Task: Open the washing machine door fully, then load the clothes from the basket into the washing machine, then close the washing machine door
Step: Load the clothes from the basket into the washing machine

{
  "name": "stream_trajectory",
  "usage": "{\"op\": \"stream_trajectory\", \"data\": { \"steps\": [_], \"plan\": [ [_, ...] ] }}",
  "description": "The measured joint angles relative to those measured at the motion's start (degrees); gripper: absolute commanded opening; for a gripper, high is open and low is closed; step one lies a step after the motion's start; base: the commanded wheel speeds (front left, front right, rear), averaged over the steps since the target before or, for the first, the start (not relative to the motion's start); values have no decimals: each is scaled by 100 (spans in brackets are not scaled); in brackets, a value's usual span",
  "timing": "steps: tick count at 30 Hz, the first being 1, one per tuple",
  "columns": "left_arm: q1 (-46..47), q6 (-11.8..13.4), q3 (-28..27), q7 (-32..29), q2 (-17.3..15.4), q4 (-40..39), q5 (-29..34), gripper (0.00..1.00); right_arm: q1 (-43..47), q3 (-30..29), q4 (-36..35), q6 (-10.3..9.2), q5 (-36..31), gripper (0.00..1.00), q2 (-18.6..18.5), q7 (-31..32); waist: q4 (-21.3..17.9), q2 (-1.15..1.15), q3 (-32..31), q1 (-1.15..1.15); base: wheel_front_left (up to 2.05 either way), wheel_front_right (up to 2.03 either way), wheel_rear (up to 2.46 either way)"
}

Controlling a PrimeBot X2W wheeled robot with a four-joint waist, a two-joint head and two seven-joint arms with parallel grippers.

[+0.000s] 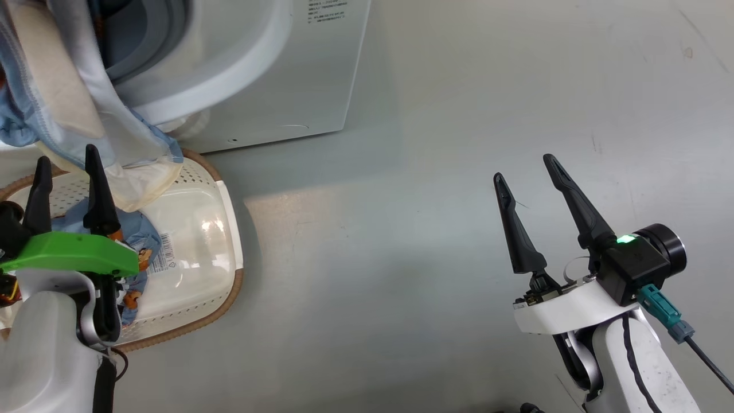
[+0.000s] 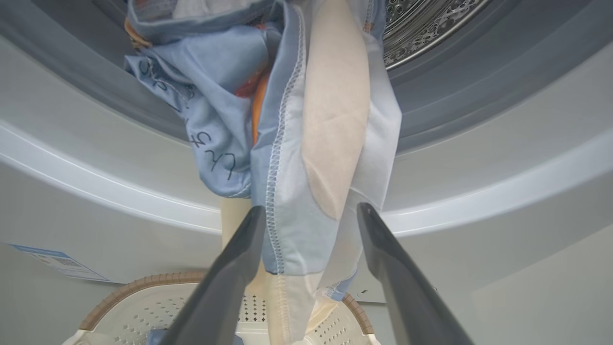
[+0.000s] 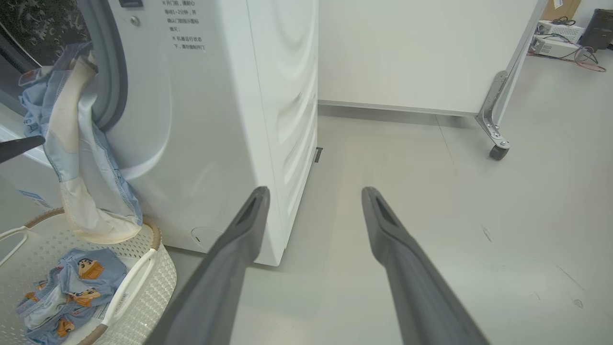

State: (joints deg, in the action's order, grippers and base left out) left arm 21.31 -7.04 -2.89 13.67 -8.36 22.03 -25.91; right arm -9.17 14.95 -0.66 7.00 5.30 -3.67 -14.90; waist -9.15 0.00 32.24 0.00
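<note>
The white washing machine (image 1: 275, 74) stands at the upper left with its mouth open; the washing machine door is out of view. A light blue and cream piece of the clothes (image 2: 330, 120) hangs out of the drum (image 2: 421, 24) over the grey gasket, and its end reaches down into the basket (image 1: 229, 229). My left gripper (image 2: 310, 208) is open just below the mouth, and the hanging cloth drops between its spread fingers. More printed blue clothes (image 3: 72, 282) lie in the basket. Out over bare floor to the right, my right gripper (image 1: 524, 167) is open and holds nothing.
The basket (image 3: 158, 278) sits on the floor right against the washer's front. Grey floor (image 1: 459, 115) stretches to the right of the machine. A white panel (image 3: 407, 52) on a caster leg (image 3: 498, 151) stands behind it. A blue label (image 2: 57, 261) is low on the washer's front.
</note>
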Motion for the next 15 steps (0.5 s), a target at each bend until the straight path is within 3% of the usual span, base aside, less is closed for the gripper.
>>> {"op": "stream_trajectory", "data": {
  "steps": [15],
  "plan": [
    [663,-8,-55,-1,-370,498,-143,100,-94,5,-101,-1,-24,100,23,0,-393,0,494,0,0,0,0]
  ]
}}
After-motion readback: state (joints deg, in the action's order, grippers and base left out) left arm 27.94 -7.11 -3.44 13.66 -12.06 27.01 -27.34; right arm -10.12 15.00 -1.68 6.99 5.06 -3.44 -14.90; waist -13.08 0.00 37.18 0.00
